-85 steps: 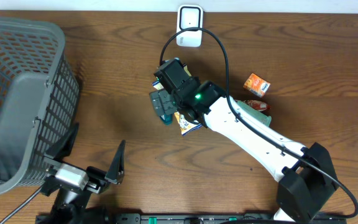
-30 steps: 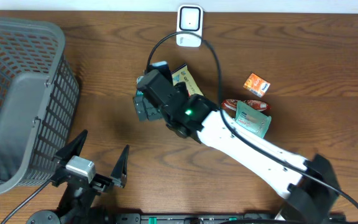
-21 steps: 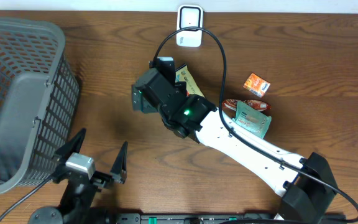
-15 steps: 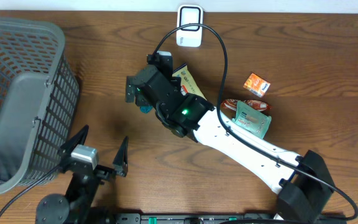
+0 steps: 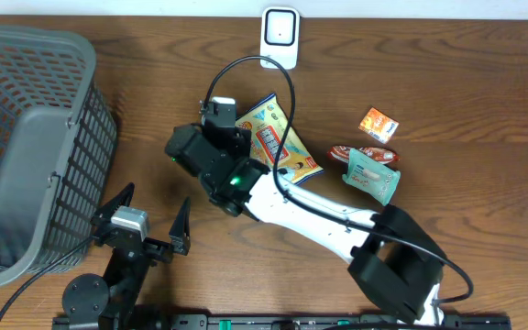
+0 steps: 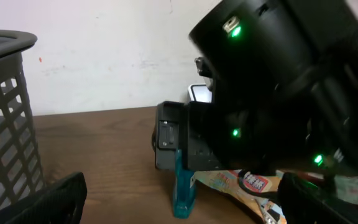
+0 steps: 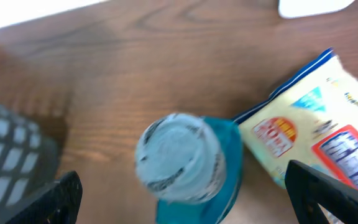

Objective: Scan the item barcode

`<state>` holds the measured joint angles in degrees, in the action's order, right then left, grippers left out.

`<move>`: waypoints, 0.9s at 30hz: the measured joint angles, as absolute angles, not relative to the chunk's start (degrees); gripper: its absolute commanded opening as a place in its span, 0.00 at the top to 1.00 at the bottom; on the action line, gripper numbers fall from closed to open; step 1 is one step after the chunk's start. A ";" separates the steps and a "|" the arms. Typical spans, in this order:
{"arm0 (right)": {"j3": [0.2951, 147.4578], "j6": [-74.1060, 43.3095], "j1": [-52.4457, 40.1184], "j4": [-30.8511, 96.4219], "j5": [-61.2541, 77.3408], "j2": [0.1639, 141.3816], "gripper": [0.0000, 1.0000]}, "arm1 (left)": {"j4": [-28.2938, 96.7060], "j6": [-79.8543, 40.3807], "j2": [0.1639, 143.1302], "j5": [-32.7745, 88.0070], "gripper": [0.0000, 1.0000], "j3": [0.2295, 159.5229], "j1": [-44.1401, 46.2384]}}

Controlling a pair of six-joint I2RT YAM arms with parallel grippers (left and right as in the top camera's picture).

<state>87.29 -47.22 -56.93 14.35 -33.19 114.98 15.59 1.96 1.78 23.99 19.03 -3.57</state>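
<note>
Snack packet (image 5: 273, 137) lies flat between scanner (image 5: 280, 37) and right arm (image 5: 310, 206). Right gripper (image 7: 194, 190) and left gripper (image 5: 149, 213) both stand spread wide. Basket (image 5: 26, 137) sits far left, with small box (image 5: 379, 124) and pouch (image 5: 372, 174) to the right. Since a second ago the arm has swung left, uncovering the packet.

The right arm (image 5: 287, 200) reaches leftward, its dark wrist beside a yellow snack packet (image 5: 278, 137) (lying flat, below the white scanner (image 5: 280, 37)). A grey basket (image 5: 26, 137) stands far left.
</note>
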 measured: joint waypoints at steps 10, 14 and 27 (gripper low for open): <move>87.29 -47.55 -56.95 8.56 -41.15 119.07 0.31 | 16.27 1.96 1.78 23.81 0.02 19.03 -3.57; 87.24 -47.40 -56.95 8.32 -41.89 120.31 0.53 | 16.51 1.96 1.78 23.62 0.02 19.03 -3.57; 87.26 -35.05 -56.95 11.29 -37.32 120.27 0.62 | 19.57 1.98 1.78 23.59 0.02 19.03 -3.57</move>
<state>87.26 -35.05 -56.95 11.29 -37.32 120.27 19.57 1.98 1.78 23.59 19.03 -3.57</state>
